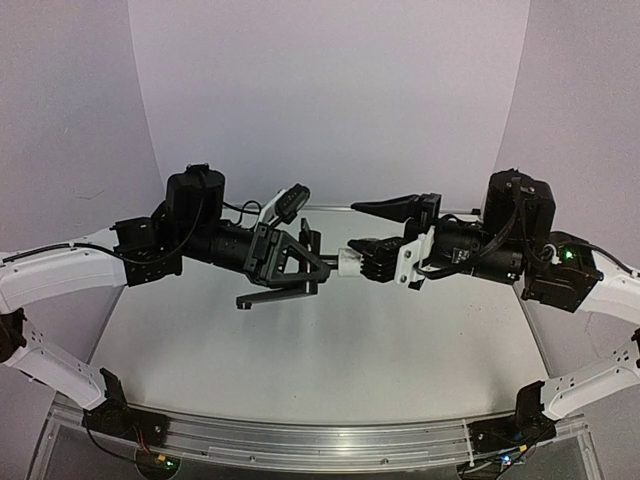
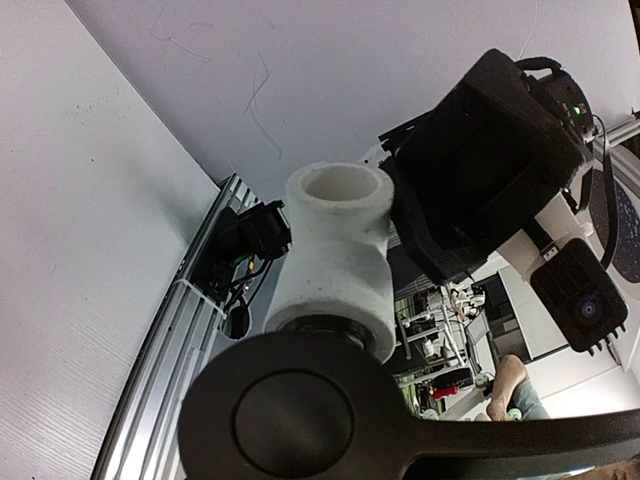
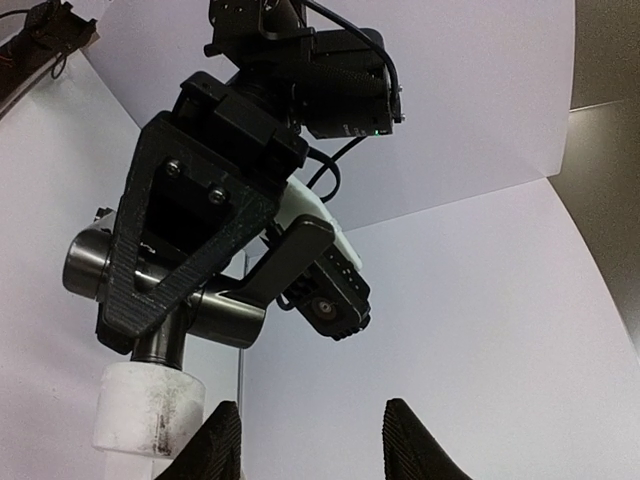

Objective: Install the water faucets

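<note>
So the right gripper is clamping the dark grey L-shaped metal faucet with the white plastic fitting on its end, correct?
No, the left gripper clamps the dark grey L-shaped metal faucet, white plastic fitting on its end; the top view shows it.

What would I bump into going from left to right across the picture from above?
First the left arm's white link → left gripper holding the faucet → white fitting → right gripper → right arm's white link.
</note>
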Controlling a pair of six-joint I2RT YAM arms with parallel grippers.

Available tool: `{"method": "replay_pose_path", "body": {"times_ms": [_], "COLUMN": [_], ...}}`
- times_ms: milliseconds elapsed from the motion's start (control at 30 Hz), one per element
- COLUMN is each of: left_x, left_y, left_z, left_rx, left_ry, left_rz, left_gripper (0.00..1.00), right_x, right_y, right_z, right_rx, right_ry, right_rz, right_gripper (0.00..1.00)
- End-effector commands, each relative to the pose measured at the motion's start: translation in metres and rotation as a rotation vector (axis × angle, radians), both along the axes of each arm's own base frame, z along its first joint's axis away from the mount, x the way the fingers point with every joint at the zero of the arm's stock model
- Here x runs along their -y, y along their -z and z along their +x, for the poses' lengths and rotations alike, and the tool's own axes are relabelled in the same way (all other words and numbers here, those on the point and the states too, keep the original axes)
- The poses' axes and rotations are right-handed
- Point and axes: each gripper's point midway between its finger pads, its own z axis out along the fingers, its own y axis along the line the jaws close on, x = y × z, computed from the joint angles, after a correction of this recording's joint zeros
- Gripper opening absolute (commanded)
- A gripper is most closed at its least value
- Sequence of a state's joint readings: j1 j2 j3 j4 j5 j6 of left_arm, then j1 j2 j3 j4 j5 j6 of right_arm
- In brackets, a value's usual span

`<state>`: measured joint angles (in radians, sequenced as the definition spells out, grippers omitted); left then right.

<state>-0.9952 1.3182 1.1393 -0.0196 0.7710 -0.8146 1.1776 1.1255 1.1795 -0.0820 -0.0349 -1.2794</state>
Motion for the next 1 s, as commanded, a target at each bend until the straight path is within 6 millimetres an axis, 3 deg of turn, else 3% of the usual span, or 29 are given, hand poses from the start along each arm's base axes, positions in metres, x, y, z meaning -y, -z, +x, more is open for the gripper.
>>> {"method": "replay_pose_path", "body": {"times_ms": [0, 367, 633, 967], "left_x": [-0.007, -0.011, -0.012, -0.015], "left_y": [-0.059, -0.075, -0.083, -0.092], "left_z": [-0.026, -0.039, -0.040, -0.047], "left_rx": [0.126, 0.144, 0.146, 0.153], "left_ry": [0.099, 0.138, 0.141, 0.184], "left_rz": [-0.171, -0.220, -0.244, -0.281], "left_gripper": [0.00, 0.00, 0.00, 0.00], "right_x": [0.004, 0.005, 0.008, 0.010], "right_y": [0.016, 0.026, 0.041, 0.059], "right_z": [0.006, -0.006, -0.028, -0.037], "right_rx": [-0.015, -0.046, -0.118, -0.154], "right_ry": [0.029, -0.038, -0.142, -0.184], "right_rz": [-0.051, -0.081, -0.136, -0.200], "right_gripper": [0.46, 0.46, 0.34, 0.23]}}
